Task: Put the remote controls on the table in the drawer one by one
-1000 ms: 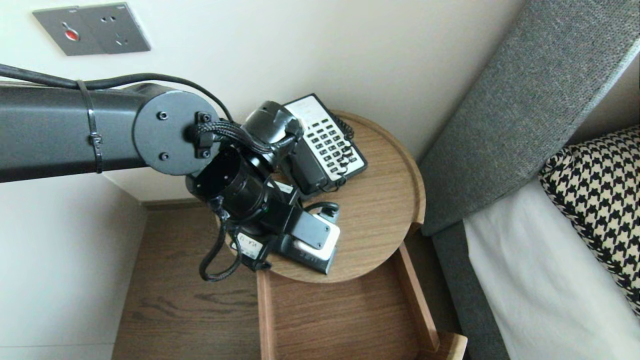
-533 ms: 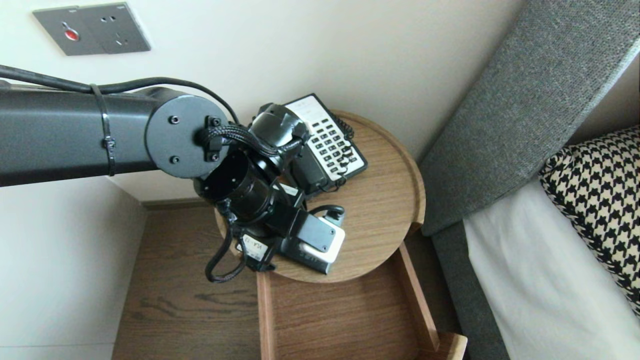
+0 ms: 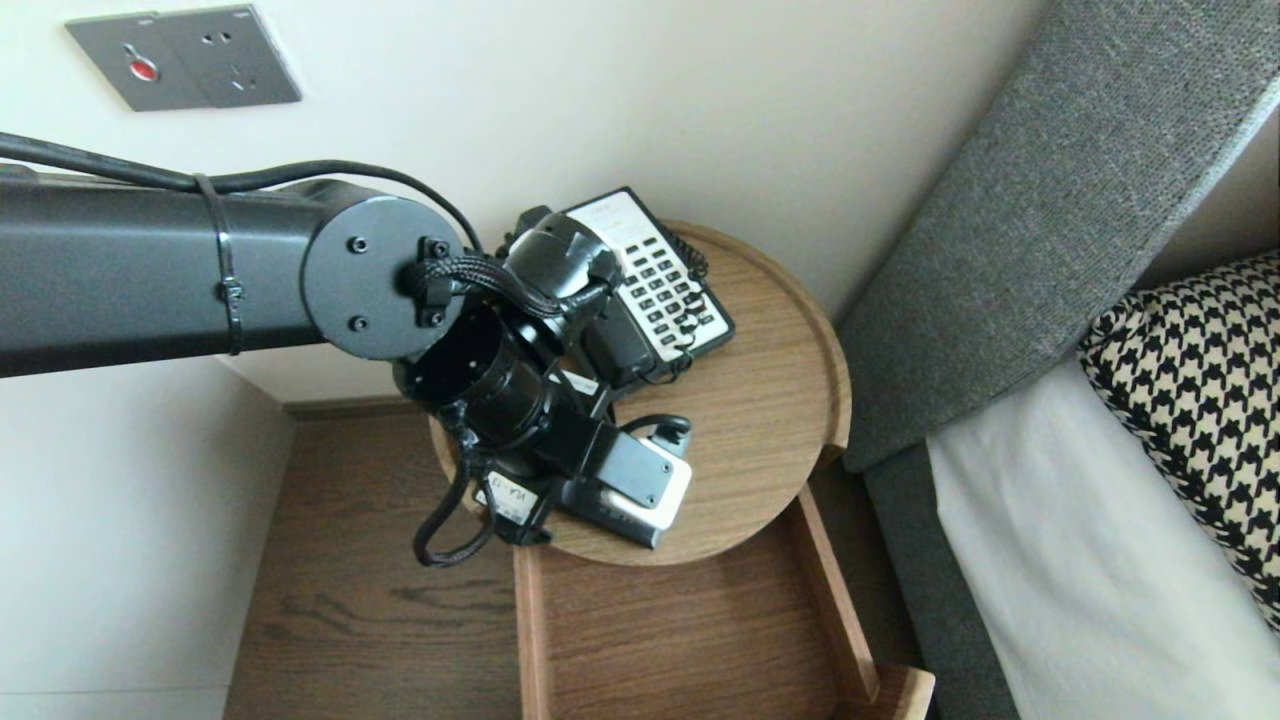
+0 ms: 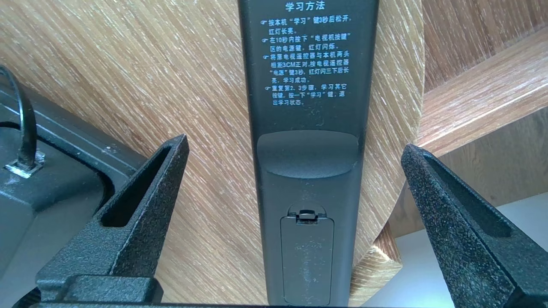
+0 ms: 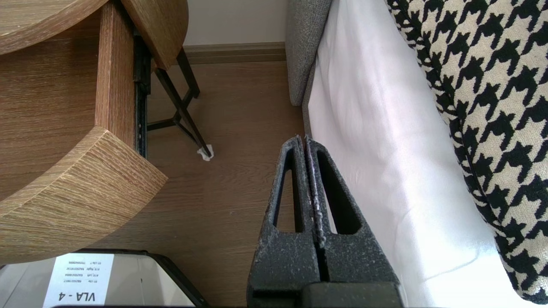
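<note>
My left gripper (image 4: 294,143), spread wide, straddles the remote (image 4: 308,85) lying face-down on the round table (image 4: 128,64), long axis pointing away from my wrist, battery cover (image 4: 306,256) nearest. My right gripper (image 5: 305,141) hangs closed beside the bed (image 5: 385,128).

So the thick dark grey left arm (image 3: 150,265) comes in level from the left side, then bends down hard at the elbow, with the black wrist (image 3: 480,375) angled downward and a bit to the right. The left end effector (image 4: 295,141) has its two black rough-textured fingers (image 4: 141,205) splayed really wide. The right end effector (image 5: 303,139) hangs pointing down, fingers pressed flat together.
</note>
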`<state>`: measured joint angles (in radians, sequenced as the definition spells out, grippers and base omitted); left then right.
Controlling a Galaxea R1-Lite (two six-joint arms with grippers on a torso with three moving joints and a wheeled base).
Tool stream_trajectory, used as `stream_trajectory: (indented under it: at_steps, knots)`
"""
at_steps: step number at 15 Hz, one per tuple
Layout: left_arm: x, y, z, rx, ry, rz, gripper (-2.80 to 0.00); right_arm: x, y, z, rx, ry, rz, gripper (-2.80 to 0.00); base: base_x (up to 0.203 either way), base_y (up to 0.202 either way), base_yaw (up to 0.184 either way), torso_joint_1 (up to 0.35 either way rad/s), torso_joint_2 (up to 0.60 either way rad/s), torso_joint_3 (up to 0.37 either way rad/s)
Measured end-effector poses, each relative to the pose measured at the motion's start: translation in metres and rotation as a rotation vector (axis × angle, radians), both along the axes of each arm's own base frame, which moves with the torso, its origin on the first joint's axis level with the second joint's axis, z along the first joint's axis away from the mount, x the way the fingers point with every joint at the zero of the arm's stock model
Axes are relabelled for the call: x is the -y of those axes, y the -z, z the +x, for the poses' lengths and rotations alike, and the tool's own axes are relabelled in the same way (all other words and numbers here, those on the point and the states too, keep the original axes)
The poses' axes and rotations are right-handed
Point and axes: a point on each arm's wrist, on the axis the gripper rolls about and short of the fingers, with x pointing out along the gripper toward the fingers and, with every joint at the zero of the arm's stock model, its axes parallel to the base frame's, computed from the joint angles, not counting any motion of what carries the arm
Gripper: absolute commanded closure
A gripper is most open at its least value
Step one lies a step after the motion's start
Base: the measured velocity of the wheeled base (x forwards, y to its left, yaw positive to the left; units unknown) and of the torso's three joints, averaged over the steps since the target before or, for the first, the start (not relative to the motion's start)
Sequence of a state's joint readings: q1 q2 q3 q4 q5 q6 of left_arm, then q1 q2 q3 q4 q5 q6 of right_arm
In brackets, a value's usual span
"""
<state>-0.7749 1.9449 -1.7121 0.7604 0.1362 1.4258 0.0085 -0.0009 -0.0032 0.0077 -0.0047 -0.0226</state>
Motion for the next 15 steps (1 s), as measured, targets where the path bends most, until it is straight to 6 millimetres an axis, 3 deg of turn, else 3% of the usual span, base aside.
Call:
stream_trajectory:
  at_steps: [7,8,15]
  knots:
    - [-0.0001,0.0039,0.0009,-0.011,-0.010,0.015,-2.80,0.0000,0.0000,0.0000,0.000,0.000,0.000,0.00,0.000,0.000,0.000,0.000,0.00,0.000]
    - [0.0001,0.0045,0.0013,-0.009,-0.014,0.019,0.00,0.0000,0.0000,0.0000,0.000,0.000,0.000,0.00,0.000,0.000,0.000,0.000,0.00,0.000]
    - [0.0013,0.0057,0.0020,-0.020,-0.039,0.011,0.00,0.0000,0.0000,0.0000,0.000,0.000,0.000,0.00,0.000,0.000,0.000,0.000,0.00,0.000]
